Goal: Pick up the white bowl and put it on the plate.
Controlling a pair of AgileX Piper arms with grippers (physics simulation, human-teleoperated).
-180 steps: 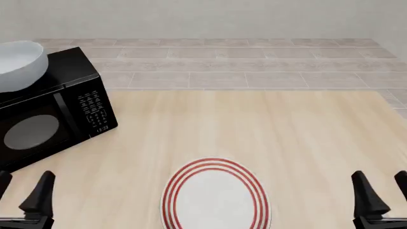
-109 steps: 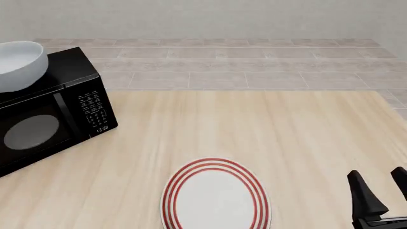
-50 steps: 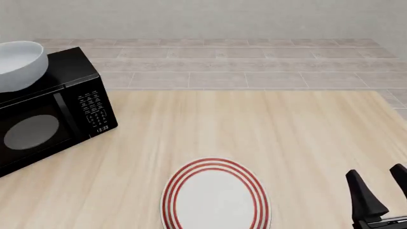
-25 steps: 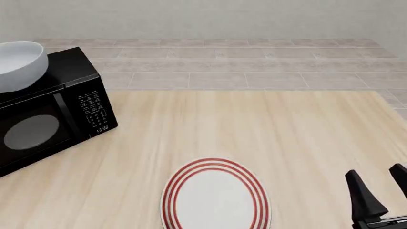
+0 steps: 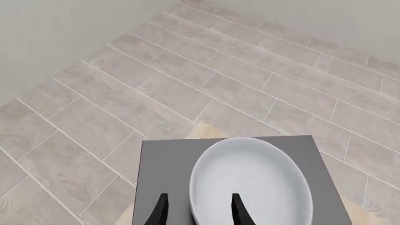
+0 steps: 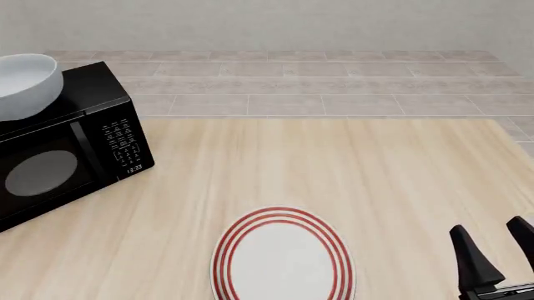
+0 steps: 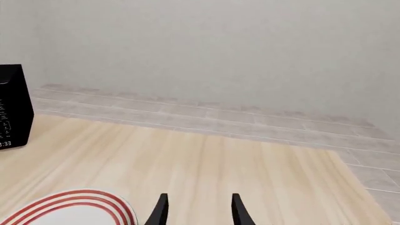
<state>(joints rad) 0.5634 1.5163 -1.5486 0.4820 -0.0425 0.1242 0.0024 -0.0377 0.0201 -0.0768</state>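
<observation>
The white bowl (image 6: 25, 84) sits upright on top of the black microwave (image 6: 71, 150) at the table's far left. In the left wrist view the bowl (image 5: 253, 180) lies just below my left gripper (image 5: 198, 212), which is open and holds nothing, its fingertips straddling the bowl's rim from above. The left gripper is out of the front view. The red-ringed plate (image 6: 282, 257) lies flat near the table's front edge, centre. My right gripper (image 6: 499, 257) stands open at the front right, apart from the plate (image 7: 69, 209), with nothing between its fingers.
The microwave's top shows grey (image 5: 164, 164) around the bowl in the left wrist view. Its keypad side (image 7: 12, 110) shows in the right wrist view. Tiled floor (image 6: 301, 87) lies beyond the table's far edge.
The left gripper has left the front view since the earliest frame. The right gripper has drifted slightly left and lower. Bowl and plate have not moved.
</observation>
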